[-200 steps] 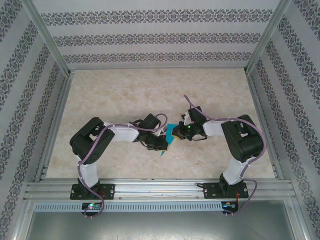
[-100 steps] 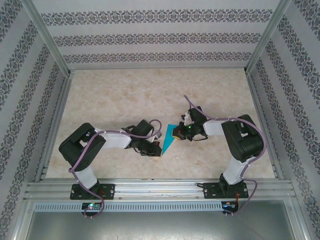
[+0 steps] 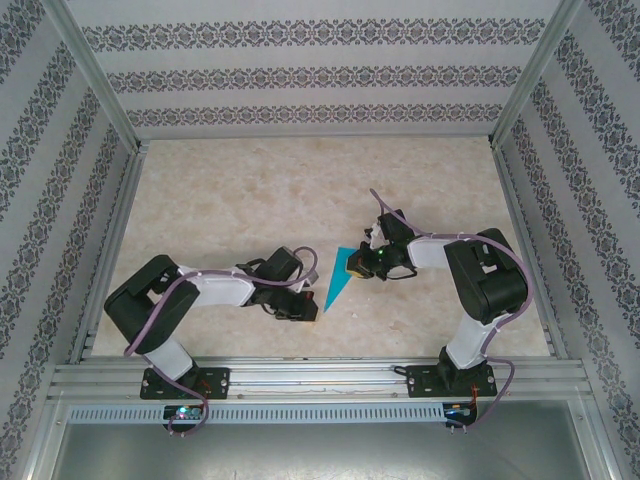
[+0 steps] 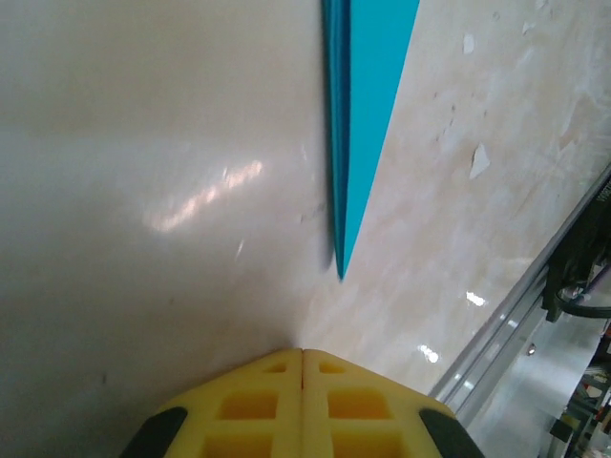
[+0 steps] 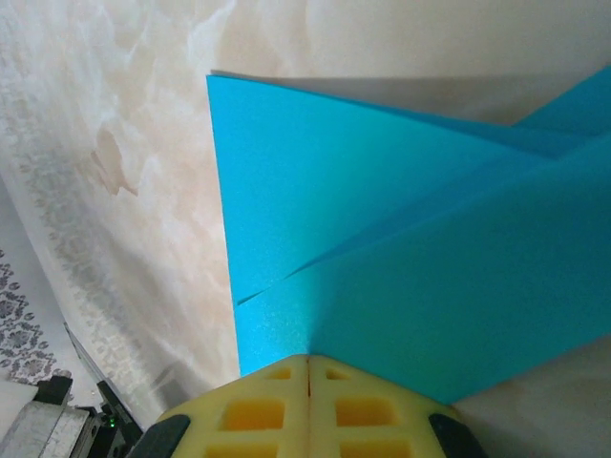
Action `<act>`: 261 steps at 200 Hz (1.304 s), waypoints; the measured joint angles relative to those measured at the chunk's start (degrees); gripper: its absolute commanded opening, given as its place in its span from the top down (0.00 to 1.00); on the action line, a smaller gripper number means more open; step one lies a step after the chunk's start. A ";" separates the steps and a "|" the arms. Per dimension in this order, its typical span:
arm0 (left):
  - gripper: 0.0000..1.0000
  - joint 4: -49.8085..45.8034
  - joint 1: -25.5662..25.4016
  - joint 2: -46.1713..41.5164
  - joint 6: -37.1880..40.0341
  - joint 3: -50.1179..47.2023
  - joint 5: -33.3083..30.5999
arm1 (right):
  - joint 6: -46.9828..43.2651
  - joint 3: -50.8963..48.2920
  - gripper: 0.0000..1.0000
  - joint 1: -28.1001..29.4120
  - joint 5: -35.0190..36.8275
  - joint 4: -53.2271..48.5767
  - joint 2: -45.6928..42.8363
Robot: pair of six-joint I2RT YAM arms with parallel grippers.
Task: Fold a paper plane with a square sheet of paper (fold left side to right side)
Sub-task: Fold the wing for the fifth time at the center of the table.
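The teal-blue paper plane (image 3: pixel 339 276) lies flat on the marbled table as a narrow dart, its point toward the near edge. In the left wrist view the paper plane (image 4: pixel 361 114) ends in a sharp tip just ahead of my left gripper (image 4: pixel 303 353), which is shut, holds nothing and stays apart from it. From above, the left gripper (image 3: pixel 310 311) sits just left of that tip. My right gripper (image 3: pixel 358 266) is shut, its tips resting on the wide end. The right gripper (image 5: pixel 307 360) touches layered folds of the paper plane (image 5: pixel 382 219).
An aluminium rail (image 3: pixel 320 372) runs along the near table edge, and this rail (image 4: pixel 535 301) also shows at the right of the left wrist view. Patterned walls and metal posts (image 3: pixel 95 95) enclose the table. Bare tabletop (image 3: pixel 300 190) stretches behind the arms.
My left arm has drawn back to the left and toward the near edge, off the paper, uncovering the dart's point. The right gripper has stayed on the wide end.
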 measured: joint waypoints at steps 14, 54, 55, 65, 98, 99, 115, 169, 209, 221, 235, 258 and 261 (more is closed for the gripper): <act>0.96 0.04 0.57 -2.47 -1.07 -0.63 -0.04 | -0.17 1.01 0.96 0.00 0.81 -1.46 0.00; 0.92 0.57 4.44 -10.23 -2.05 0.04 -2.29 | -1.40 6.25 0.88 0.00 2.67 -6.34 -1.25; 0.91 0.57 4.50 -10.36 -2.03 0.07 -2.38 | -1.40 6.34 0.87 0.00 2.71 -6.38 -1.31; 0.87 0.59 5.22 -11.78 -1.92 0.48 -3.61 | -1.75 7.58 0.86 0.00 3.30 -7.30 -2.47; 0.69 0.81 6.64 -15.08 -0.81 1.16 -7.65 | -2.99 9.31 0.73 0.00 5.60 -9.86 -6.99; 0.69 0.83 6.67 -15.13 -0.85 1.16 -7.74 | -3.02 9.31 0.73 0.00 5.64 -9.90 -7.08; 0.65 1.03 6.88 -15.17 -0.55 1.27 -8.85 | -3.78 9.31 0.66 0.02 7.39 -11.78 -8.96; 0.41 3.21 7.15 -13.35 -0.26 2.75 -12.24 | -6.29 8.35 0.39 -0.02 17.29 -19.71 -18.16; 0.31 5.27 8.59 -14.75 -0.33 2.91 -17.07 | -8.61 6.27 0.06 -1.09 26.51 -25.49 -28.50; 0.31 5.86 9.22 -15.50 -0.28 2.91 -18.14 | -9.31 5.55 0.02 -1.66 28.63 -26.93 -30.58; 0.30 6.34 9.73 -15.93 -0.28 2.91 -18.60 | -9.46 4.28 0.02 -2.38 30.82 -28.24 -32.85; 0.30 6.60 9.77 -15.93 -0.31 2.80 -18.93 | -9.07 2.08 0.02 -3.96 32.50 -29.77 -35.82; 0.30 6.78 9.77 -15.93 -0.33 2.75 -18.91 | -8.87 1.84 0.02 -4.17 32.59 -29.88 -36.06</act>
